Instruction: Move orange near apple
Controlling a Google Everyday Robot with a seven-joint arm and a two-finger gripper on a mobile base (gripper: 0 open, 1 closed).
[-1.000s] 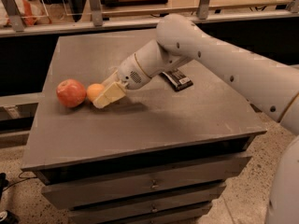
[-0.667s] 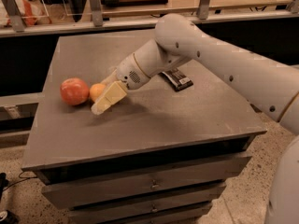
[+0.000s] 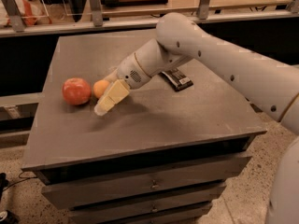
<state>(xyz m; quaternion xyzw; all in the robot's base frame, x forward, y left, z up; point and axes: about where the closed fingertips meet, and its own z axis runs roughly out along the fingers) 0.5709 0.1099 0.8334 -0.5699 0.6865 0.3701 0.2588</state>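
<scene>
Since a second ago the apple and the orange have both shifted slightly right on the table, and the near finger has drawn a little away from the orange. At the left of the table the apple rests with the orange just beside it on its right. My end effector is low over the table with its fingers spread just to the right of the orange, and a flat black packet lies farther right, behind my arm.

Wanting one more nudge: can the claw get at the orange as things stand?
Probably yes: the claw sits close beside the orange, on the side away from the apple, with nothing between them.
</scene>
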